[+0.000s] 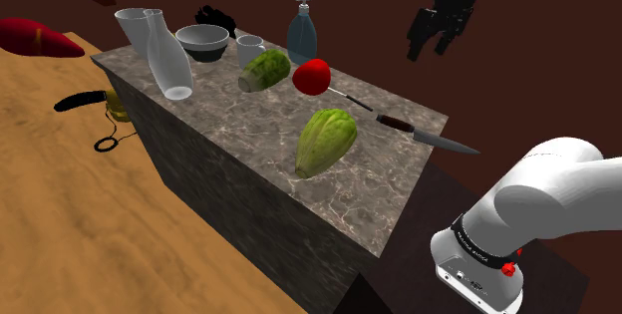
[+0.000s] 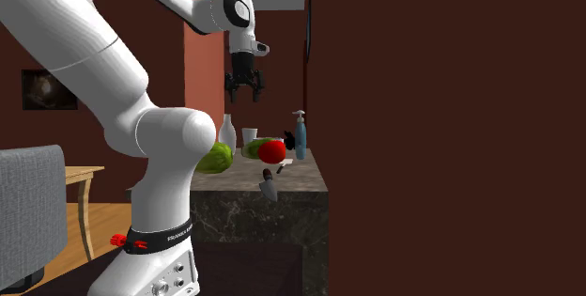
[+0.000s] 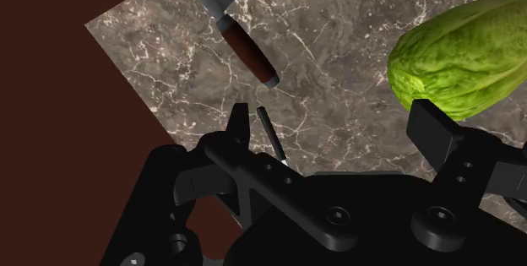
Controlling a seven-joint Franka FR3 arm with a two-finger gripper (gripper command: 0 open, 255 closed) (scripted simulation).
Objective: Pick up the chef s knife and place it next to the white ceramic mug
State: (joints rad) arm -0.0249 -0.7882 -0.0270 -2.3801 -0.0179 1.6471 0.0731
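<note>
Nothing is done yet. Above the tabletop (image 1: 229, 115) the claw (image 1: 429, 49) hangs spread and empty. The knife (image 1: 414, 131) lies untouched below it, blade overhanging the edge, well apart from the mug (image 1: 249, 49). Grasping, carrying and placing are all left.

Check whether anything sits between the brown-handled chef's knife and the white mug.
Yes. A red round fruit and a green leafy head lie on the marble counter between the brown-handled knife and the white mug.
</note>
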